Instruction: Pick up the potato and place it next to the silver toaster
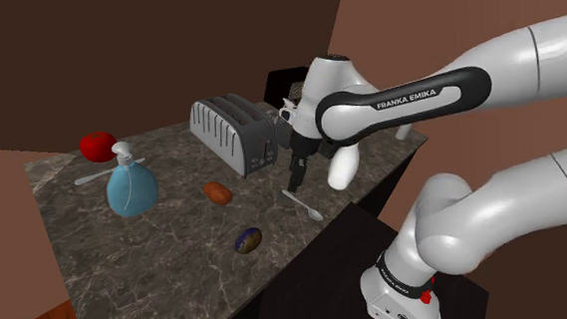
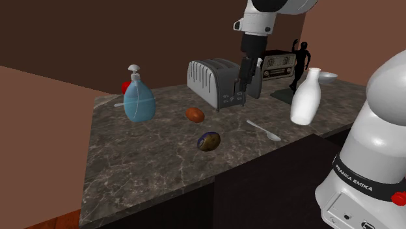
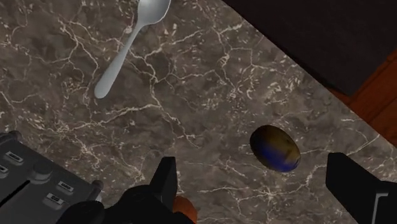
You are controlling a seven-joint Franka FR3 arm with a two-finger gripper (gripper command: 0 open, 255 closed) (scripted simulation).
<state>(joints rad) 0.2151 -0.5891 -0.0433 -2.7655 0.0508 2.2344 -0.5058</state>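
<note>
The potato, an orange-brown oval (image 1: 217,193) (image 2: 194,114), lies on the dark marble counter in front of the silver toaster (image 1: 235,131) (image 2: 215,81). A second oval, mottled dark yellow and blue (image 1: 248,239) (image 2: 209,140) (image 3: 275,148), lies nearer the counter's front edge. My black gripper (image 1: 297,173) (image 2: 242,81) (image 3: 254,191) hangs open above the counter beside the toaster's control end, holding nothing. In the wrist view the potato (image 3: 183,209) peeks out beside one finger, and the toaster's corner (image 3: 38,184) shows close by.
A spoon (image 1: 304,204) (image 2: 263,130) (image 3: 130,41) lies near the gripper. A white bottle (image 1: 344,165) (image 2: 306,97) stands close to the arm. A blue soap dispenser (image 1: 130,186) (image 2: 138,101) and a red object (image 1: 96,145) sit farther off. A radio (image 2: 276,65) and black figurine (image 2: 300,62) stand behind.
</note>
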